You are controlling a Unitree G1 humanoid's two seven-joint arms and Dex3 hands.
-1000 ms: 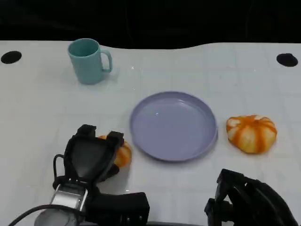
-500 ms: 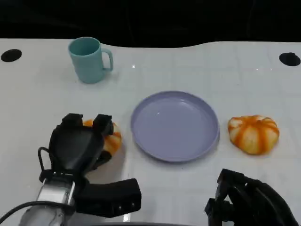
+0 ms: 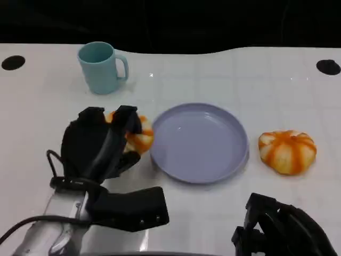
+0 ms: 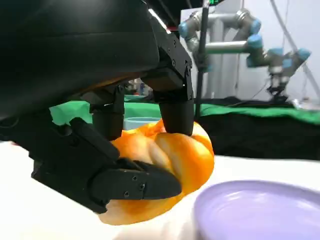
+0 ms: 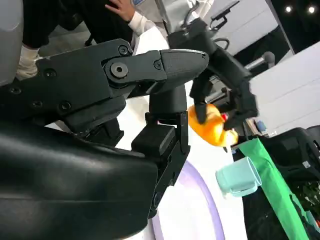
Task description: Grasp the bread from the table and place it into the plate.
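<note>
My left hand (image 3: 101,141) grips an orange-and-white bread roll (image 3: 137,136), carried above the table just left of the lavender plate (image 3: 199,142). In the left wrist view the fingers (image 4: 175,107) clamp the bread roll (image 4: 165,165) from above and below, with the plate (image 4: 260,212) rim close beside it. A second bread roll (image 3: 286,151) lies on the table to the right of the plate. My right hand (image 3: 279,226) stays low at the near right edge, fingers curled, holding nothing. The right wrist view shows the held bread roll (image 5: 212,125) across the plate (image 5: 200,210).
A teal mug (image 3: 101,68) stands at the back left, also the mug (image 5: 239,176) in the right wrist view. Two dark round holes (image 3: 12,62) mark the table's far corners. A person's hand (image 5: 122,7) shows beyond the table.
My left hand has lifted the bread roll off the table and carried it up and rightward, toward the plate's left rim. The right hand has not moved.
</note>
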